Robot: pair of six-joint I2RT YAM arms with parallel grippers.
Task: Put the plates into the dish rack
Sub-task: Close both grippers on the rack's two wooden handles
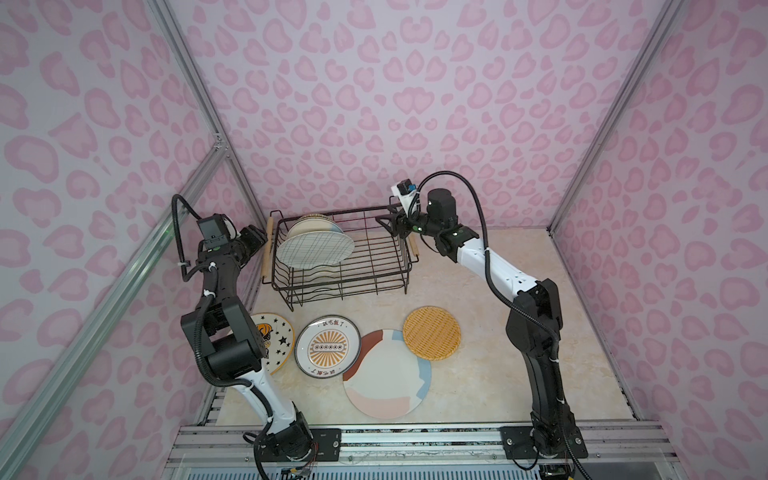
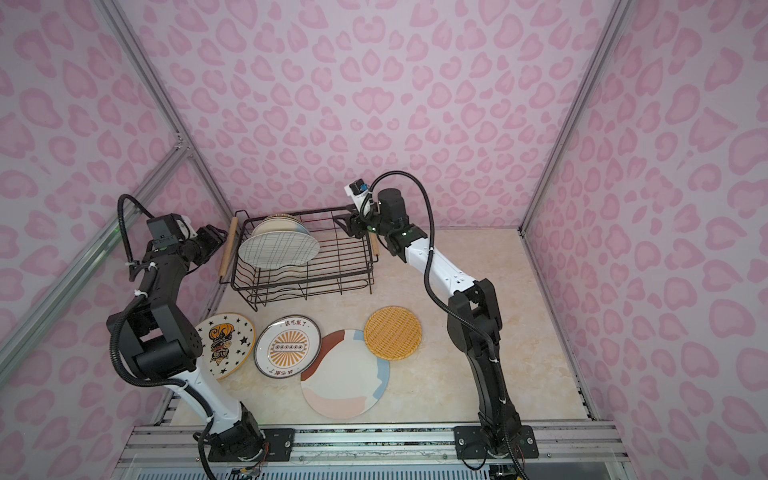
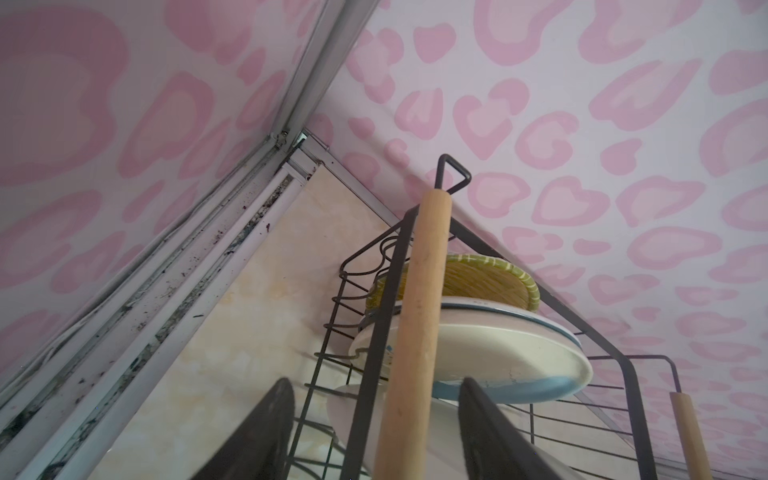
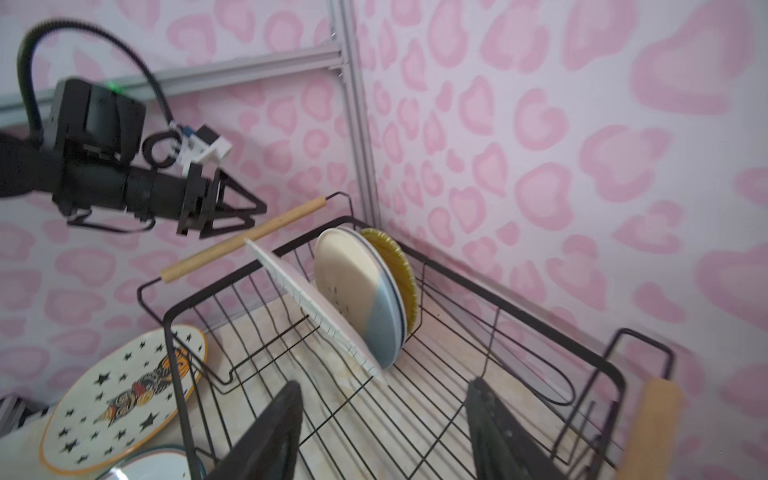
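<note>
The black wire dish rack (image 1: 374,266) stands at the back of the table in both top views. A grid-lined plate (image 1: 316,249) leans in it against a blue-cream plate (image 4: 357,291), with a yellow-green woven plate (image 4: 395,257) behind. Star (image 1: 276,340), sunburst (image 1: 328,347), pastel-patch (image 1: 386,374) and orange woven (image 1: 432,332) plates lie flat in front of the rack. My left gripper (image 3: 376,382) is open and straddles the rack's left wooden handle (image 3: 411,332), with a gap on each side. My right gripper (image 4: 384,384) hangs open over the rack's right end, beside the right handle (image 4: 652,428).
The rack sits close to the left and back pink-patterned walls (image 1: 374,104). An aluminium frame post (image 3: 249,187) runs down the back left corner. The pastel plate overlaps the edges of the sunburst and orange plates. Bare marble tabletop (image 1: 478,374) lies to the right.
</note>
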